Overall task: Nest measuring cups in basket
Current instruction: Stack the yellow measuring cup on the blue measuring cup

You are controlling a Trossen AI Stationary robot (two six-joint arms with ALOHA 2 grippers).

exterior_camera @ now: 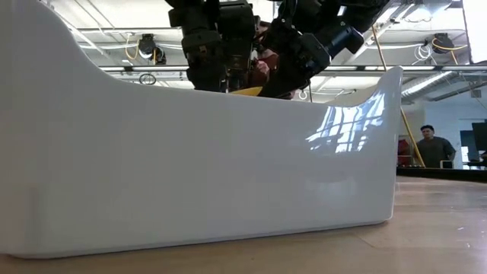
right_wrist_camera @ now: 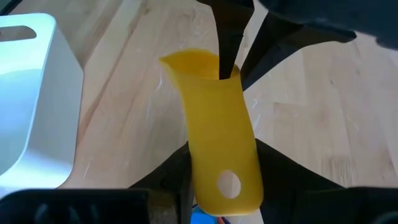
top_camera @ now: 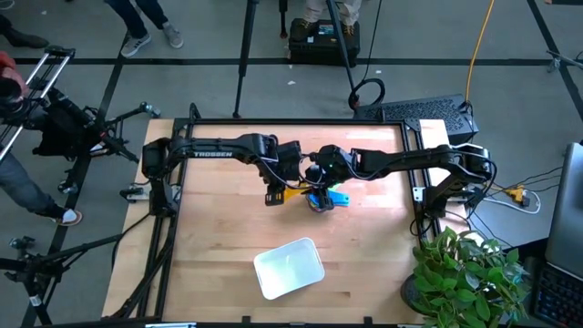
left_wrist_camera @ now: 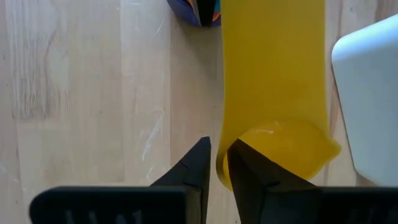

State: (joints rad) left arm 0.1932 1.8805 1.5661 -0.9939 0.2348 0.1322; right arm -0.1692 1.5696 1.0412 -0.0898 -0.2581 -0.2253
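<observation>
A yellow measuring cup [top_camera: 293, 191] hangs between my two grippers over the table's middle. My left gripper [top_camera: 276, 193] is shut on its bowl end, and my right gripper [top_camera: 316, 189] on its handle end. Under the right gripper a small stack of blue and light blue cups [top_camera: 332, 198] sits on the table, with some orange showing in it in the left wrist view [left_wrist_camera: 198, 9]. The whitish basket [top_camera: 289, 267] rests on its base near the table's near edge. In the low view its wall [exterior_camera: 190, 167] hides the fingertips of both grippers. The other cups are out of view. My left gripper [left_wrist_camera: 217, 152] pinches the rim of the yellow cup's bowl [left_wrist_camera: 221, 171], one finger [left_wrist_camera: 252, 177] on the bowl's inner side and the other [left_wrist_camera: 194, 168] outside. The fingers point down. The cup looks lifted off the table, its handle running away toward the other gripper. My right gripper [right_wrist_camera: 227, 177] holds the handle's free end by the hang hole [right_wrist_camera: 229, 183], its two fingers [right_wrist_camera: 177, 171] against the flat handle's two long edges. The fingers lie across the handle. The bowl [right_wrist_camera: 193, 65] points away toward the left gripper.
Wooden table lies around the grippers on all sides. The basket [left_wrist_camera: 373, 93] stands close beside the held cup, toward the near edge. Tripods, cables and people's feet show beyond the far edge, a potted plant at the near right corner.
</observation>
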